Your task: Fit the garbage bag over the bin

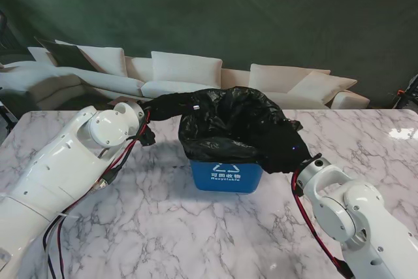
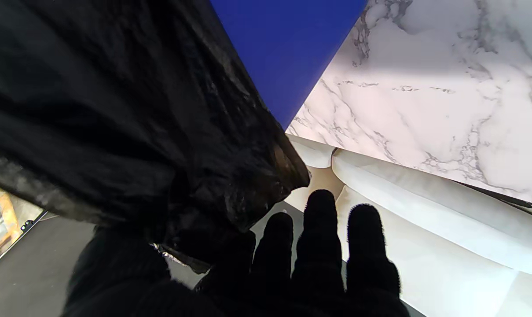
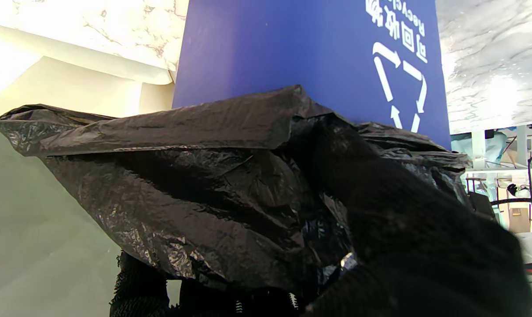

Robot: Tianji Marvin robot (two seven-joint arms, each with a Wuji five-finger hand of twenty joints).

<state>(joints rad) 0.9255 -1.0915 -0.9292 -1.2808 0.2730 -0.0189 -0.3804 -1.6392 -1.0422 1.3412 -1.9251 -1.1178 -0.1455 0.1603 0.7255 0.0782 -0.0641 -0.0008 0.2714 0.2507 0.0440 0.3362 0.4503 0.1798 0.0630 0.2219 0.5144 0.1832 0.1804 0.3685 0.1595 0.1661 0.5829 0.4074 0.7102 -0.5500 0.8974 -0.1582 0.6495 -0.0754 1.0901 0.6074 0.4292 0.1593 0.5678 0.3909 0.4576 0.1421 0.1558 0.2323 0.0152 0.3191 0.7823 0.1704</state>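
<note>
A blue recycling bin [image 1: 225, 176] stands mid-table with a black garbage bag [image 1: 232, 122] draped over its open top. My black-gloved left hand [image 1: 164, 105] grips the bag's edge, pulled out past the bin's left side. In the left wrist view the bag [image 2: 116, 110] is bunched between thumb and forefinger, three fingers [image 2: 321, 246] stick out straight, and the bin [image 2: 283, 48] is beyond. My right hand [image 1: 287, 151] clutches the bag at the bin's near right corner. The right wrist view has the bag [image 3: 204, 176] over the hand [image 3: 406, 255], hanging partway down the bin [image 3: 301, 48].
The bin sits on a white marble table [image 1: 163, 227]. A white sofa [image 1: 183, 73] runs behind the table's far edge, with a dark wall beyond it. Both forearms lie over the table on either side of the bin.
</note>
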